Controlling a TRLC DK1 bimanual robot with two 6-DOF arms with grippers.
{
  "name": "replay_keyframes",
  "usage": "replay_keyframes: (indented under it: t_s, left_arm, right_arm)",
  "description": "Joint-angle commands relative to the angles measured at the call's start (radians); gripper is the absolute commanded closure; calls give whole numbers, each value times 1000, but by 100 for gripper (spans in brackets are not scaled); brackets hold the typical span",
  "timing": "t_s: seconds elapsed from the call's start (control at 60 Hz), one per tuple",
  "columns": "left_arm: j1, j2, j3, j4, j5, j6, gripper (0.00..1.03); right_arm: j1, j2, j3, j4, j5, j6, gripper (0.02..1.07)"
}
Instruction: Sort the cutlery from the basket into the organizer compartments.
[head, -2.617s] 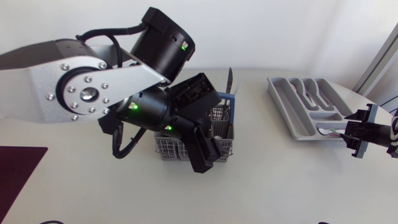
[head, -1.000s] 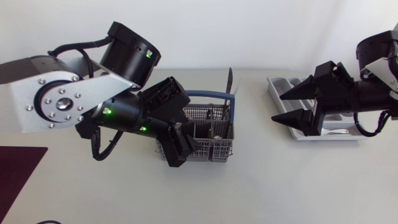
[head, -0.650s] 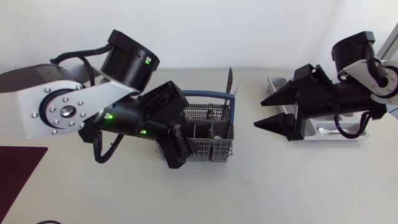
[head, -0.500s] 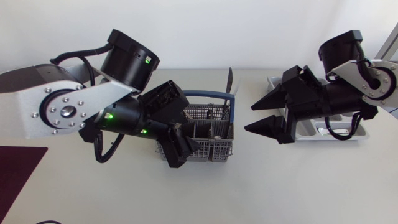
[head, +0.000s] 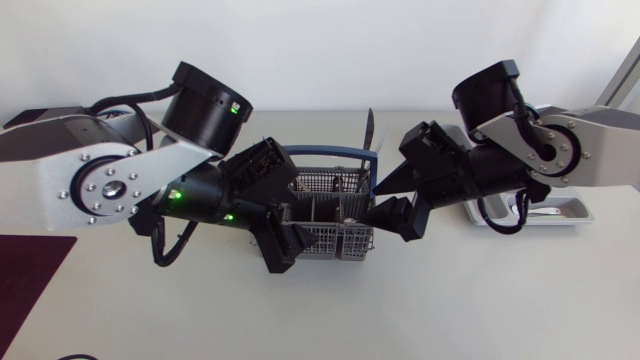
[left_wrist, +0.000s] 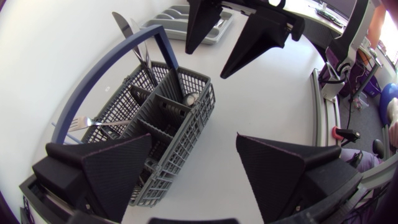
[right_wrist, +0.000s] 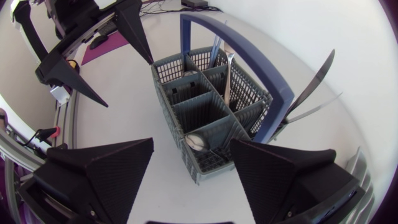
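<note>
**A:** Where is the basket?

**B:** The grey mesh basket (head: 352, 240) with its blue handle (head: 335, 152) stands near the middle of the counter (head: 450, 300), between the 2 arms.

**A:** What is in it?

**B:** A dark knife (head: 368, 128) stands blade-up at the far end by the handle, leaning outward. The left wrist view shows a fork (left_wrist: 99, 123) lying inside the mesh near the handle's foot. The right wrist view shows a spoon (right_wrist: 196, 142) bowl in the end compartment nearest that camera.

**A:** And the left gripper?

**B:** The left gripper (head: 290, 243) is at the basket's left end. Its fingers are spread wide and hold nothing. In its own view 1 finger hangs over the basket's end and the other over bare counter.

**A:** The right one?

**B:** The right gripper (head: 377, 200) is at the basket's right end, fingers apart and empty, with the tips just beside the handle. I cannot tell whether they touch it. From its wrist view the basket sits ahead of the 2 fingers, in line with the gap between them.

**A:** The organizer?

**B:** The grey organizer (head: 560, 205) lies well apart on the counter's right side, largely hidden behind the right arm (head: 560, 150).
</note>
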Motion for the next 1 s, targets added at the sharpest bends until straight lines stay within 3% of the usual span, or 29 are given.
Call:
replay_keyframes:
  t_s: [0.0,0.183,0.7,0.983]
  left_arm:
    - [7,-1,-29,11,0,26,10]
    - [10,-1,-33,14,0,28,10]
    - [12,23,-52,48,-1,34,10]
    - [12,23,-59,50,0,34,10]
  right_arm:
    - [14,46,37,-19,13,72,24]
    - [40,95,67,-31,50,123,28]
    - [154,141,97,0,299,238,30]
    - [155,190,119,0,355,290,34]
